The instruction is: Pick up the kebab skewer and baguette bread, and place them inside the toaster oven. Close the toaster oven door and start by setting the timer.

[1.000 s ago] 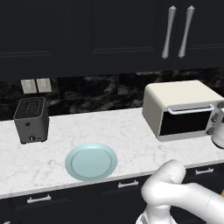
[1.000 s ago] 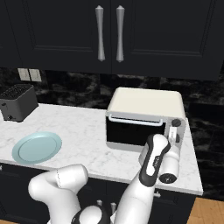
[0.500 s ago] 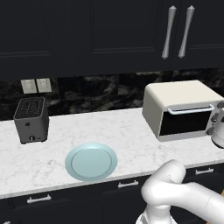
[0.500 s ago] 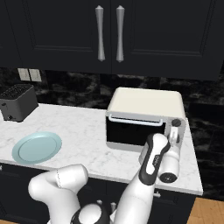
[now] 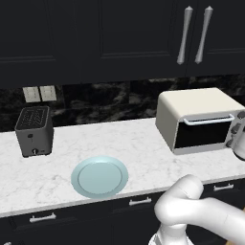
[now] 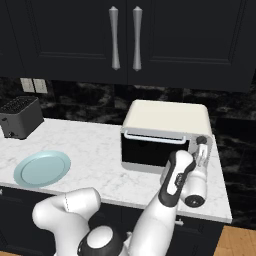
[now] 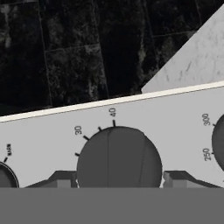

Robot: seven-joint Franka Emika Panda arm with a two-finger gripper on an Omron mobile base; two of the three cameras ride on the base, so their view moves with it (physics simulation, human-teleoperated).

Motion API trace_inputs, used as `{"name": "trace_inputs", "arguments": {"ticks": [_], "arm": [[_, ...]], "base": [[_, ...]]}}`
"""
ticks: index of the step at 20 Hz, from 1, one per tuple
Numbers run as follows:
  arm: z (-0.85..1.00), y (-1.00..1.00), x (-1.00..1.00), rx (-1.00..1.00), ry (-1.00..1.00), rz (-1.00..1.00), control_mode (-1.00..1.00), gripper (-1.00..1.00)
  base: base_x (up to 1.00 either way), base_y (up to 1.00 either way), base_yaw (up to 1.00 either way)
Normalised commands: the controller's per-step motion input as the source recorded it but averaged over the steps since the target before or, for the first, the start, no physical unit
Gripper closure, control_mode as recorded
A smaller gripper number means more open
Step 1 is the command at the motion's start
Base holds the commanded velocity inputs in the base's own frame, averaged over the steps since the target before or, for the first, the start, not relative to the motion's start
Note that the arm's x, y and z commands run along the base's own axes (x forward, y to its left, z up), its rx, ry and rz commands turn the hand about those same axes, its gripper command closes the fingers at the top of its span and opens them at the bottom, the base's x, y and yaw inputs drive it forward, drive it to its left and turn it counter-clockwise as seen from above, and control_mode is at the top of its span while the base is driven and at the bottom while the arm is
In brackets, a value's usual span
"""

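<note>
The cream toaster oven (image 5: 191, 107) (image 6: 165, 117) stands on the marble counter. Its glass toaster oven door (image 5: 201, 134) (image 6: 150, 152) is closed, with the pale bar handle along the top. My gripper (image 6: 202, 154) (image 5: 235, 134) is pressed to the control panel at the oven's right end. In the hand view my gripper (image 7: 119, 178) straddles a round grey knob (image 7: 118, 153) ringed with minute marks, and one fingertip (image 7: 61, 178) lies against each side of it. The kebab skewer and baguette bread are out of view.
A pale blue plate (image 5: 99, 176) (image 6: 42, 168) lies near the counter's front edge, left of the oven. A dark slot toaster (image 5: 33, 130) (image 6: 19, 116) stands at the far left by the wall. Dark cabinets hang overhead. The counter ends just right of the oven.
</note>
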Motion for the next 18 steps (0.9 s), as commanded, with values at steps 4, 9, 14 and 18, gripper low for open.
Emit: {"name": "trace_inputs", "arguments": {"ticks": [4,9,14,18], "arm": [[0.00,0.00,0.00,0.32,0.00,-0.02,-1.00,1.00],[0.01,0.00,0.00,0.37,0.00,-0.01,-1.00,1.00],[0.00,0.00,0.00,0.38,0.00,-0.05,-1.00,1.00],[0.00,0.00,0.00,0.39,0.00,-0.11,-1.00,1.00]], "base": [[0.00,0.00,0.00],[0.00,0.00,0.00],[0.00,0.00,0.00],[0.00,0.00,0.00]]}}
